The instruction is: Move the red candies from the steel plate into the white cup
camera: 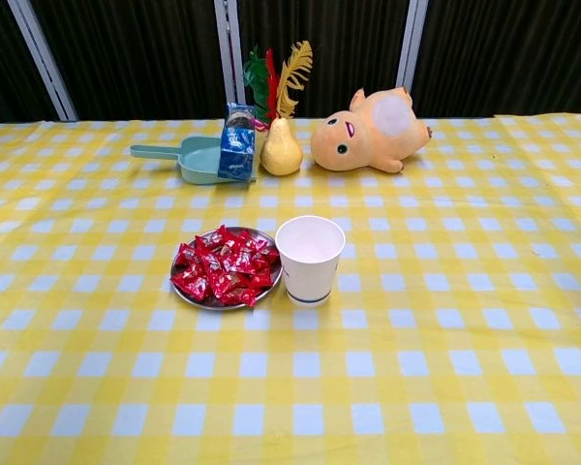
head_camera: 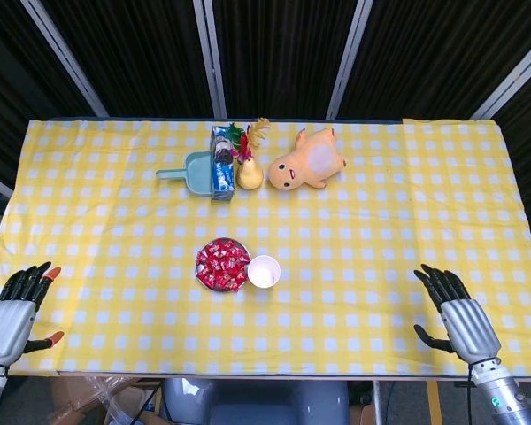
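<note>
You haven't started: both the left robot hand [head_camera: 16, 310] and right robot hand [head_camera: 456, 314] hover released above the table's [head_camera: 407, 221] near corners, so reach the right one toward eleven o'clock to pinch red candies [head_camera: 222, 264] off the steel plate [camera: 188, 297] beside the white cup [head_camera: 264, 271].

Steel plate [camera: 186, 294] largely under red candies [camera: 225, 266]; blue packet's [camera: 238, 153] print unreadable.

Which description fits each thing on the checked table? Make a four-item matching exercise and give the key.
Things:
1. steel plate
2. white cup
3. plush pig
4. dustpan

Descriptions:
A. lying on its side at the back
B. heaped with red candies
C. teal, handle pointing left
D. upright and empty

Pairs: 1-B, 2-D, 3-A, 4-C
</note>
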`<state>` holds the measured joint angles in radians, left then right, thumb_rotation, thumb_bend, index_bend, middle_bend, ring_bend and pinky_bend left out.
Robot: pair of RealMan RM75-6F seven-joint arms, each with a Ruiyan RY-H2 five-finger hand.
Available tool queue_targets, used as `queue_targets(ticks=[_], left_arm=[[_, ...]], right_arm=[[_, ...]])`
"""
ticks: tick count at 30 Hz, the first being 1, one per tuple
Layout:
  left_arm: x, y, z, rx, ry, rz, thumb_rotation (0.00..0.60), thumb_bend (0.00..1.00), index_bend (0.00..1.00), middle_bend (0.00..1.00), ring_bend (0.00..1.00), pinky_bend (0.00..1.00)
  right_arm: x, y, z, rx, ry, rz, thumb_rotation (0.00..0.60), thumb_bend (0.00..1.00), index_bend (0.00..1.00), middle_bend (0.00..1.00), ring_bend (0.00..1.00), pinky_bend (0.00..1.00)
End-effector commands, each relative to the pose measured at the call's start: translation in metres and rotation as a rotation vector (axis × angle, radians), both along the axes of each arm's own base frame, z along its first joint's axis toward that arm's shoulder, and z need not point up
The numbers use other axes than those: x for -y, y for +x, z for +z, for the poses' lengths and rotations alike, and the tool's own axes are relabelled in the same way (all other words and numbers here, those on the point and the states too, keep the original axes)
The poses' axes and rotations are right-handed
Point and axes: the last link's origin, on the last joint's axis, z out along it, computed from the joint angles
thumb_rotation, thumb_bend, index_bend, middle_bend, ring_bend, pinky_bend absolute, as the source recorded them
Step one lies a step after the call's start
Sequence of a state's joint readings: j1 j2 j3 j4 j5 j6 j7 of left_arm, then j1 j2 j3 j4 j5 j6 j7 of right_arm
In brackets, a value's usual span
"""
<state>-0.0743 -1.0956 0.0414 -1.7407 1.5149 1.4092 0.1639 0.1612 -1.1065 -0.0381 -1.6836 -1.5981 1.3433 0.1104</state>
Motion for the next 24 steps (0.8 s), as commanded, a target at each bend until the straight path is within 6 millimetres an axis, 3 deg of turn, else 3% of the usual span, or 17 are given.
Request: queue_targets(ticks=[1, 24], left_arm=[[0.0001, 0.0002, 0.0002, 0.000, 0.001, 0.001, 0.600, 0.07, 0.00, 0.00, 0.00, 0.00], [-0.0001, 0.0074, 0.0008, 0.004, 0.005, -0.033, 0.600, 0.07, 0.00, 0.00, 0.00, 0.00]], right_arm=[[-0.0002, 0.0000, -0.0001, -0.001, 0.002, 0.000, 0.600, 0.36, 0.00, 0.00, 0.00, 0.00], [-0.0008, 0.0025, 0.0054, 0.084, -0.075, 0.022, 0.600, 0.36, 0.00, 0.00, 0.00, 0.00]])
